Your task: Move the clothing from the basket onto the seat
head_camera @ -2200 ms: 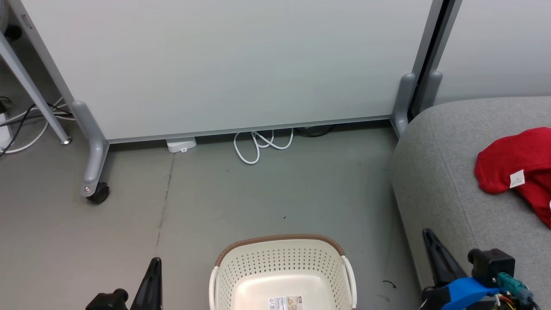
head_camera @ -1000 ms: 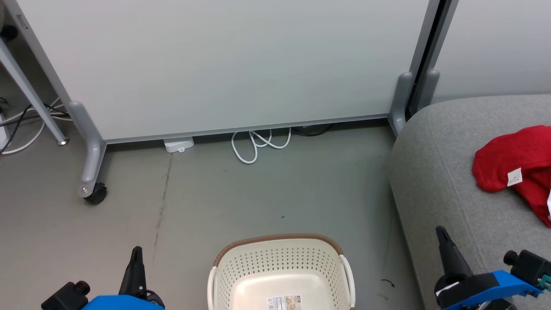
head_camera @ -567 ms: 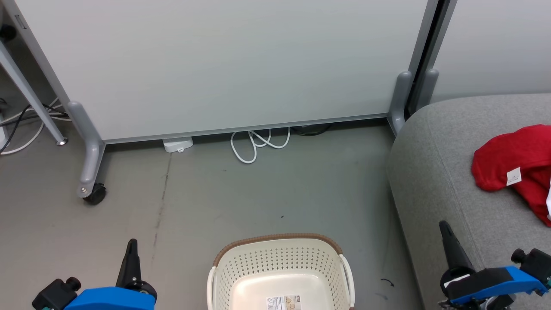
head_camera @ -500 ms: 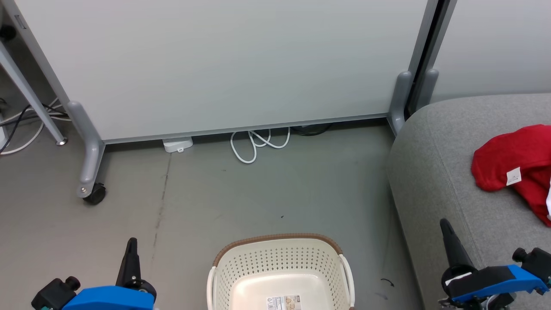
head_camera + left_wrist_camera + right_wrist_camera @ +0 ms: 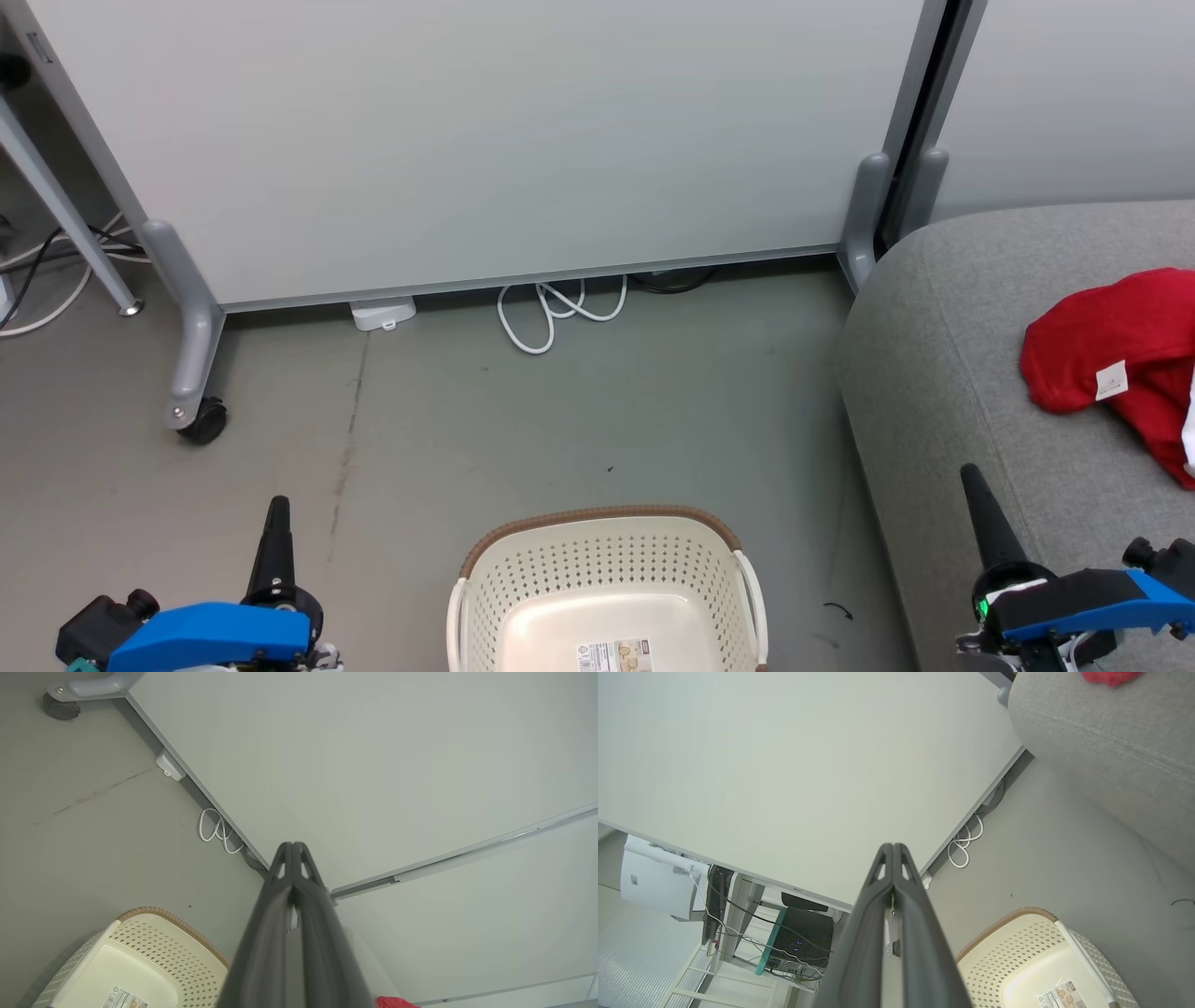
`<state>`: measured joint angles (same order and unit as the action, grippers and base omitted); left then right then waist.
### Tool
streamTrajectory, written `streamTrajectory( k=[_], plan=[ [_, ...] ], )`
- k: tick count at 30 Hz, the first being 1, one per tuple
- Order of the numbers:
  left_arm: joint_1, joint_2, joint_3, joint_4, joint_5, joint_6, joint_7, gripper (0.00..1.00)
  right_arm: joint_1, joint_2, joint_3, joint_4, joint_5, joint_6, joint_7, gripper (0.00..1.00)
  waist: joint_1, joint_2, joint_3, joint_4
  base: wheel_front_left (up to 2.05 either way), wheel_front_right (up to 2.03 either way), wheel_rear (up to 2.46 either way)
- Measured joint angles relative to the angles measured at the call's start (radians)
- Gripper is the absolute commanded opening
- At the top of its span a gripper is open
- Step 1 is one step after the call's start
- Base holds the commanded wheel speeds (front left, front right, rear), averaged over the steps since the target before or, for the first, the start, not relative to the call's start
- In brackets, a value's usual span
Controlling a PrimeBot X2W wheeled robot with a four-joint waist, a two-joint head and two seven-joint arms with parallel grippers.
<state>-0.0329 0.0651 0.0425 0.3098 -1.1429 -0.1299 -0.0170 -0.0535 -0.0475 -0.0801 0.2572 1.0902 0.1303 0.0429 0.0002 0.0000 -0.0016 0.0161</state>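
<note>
Both end effectors are seen pinched fully shut, and nothing is held. The left end effector is poised over the floor to the left of the basket. The right end effector is poised over the near left edge of the seat. The clothing is found bunched on the seat, well to the right, with its white tag turned up. The basket's bottom is seen bare apart from a label, so the job is judged close to done.

Trouble could be had from here. The clothing is cut off by the right edge of the head view, so it cannot be told whether part of it hangs over the seat's side. If it does, a loose fold could be dragged to the floor by its own weight. The right end effector is held well above the seat, but a careless swing down to the right could snag the fabric and pull it off. The basket's near end is cropped too, so a garment there cannot be ruled out.

That gap is partly closed by the left wrist view, where more of the basket's bottom is given, bare as well. The tag is given by the head view, while in the right wrist view a scrap of red is caught at the top edge, along with a desk and tangled cables beyond the panel
</note>
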Motion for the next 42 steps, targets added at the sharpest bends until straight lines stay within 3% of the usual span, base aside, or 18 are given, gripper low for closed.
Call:
streamTrajectory(
  k=[42],
  plan=[
    [-0.051,-0.011,0.051,-0.046,-0.336,0.000,0.095,0.00,-0.036,0.000,-0.024,-0.008,0.375,0.000,0.052,0.00,-0.0001,0.0000,0.003,-0.011,0.00,0.00,0.00]
  ],
)
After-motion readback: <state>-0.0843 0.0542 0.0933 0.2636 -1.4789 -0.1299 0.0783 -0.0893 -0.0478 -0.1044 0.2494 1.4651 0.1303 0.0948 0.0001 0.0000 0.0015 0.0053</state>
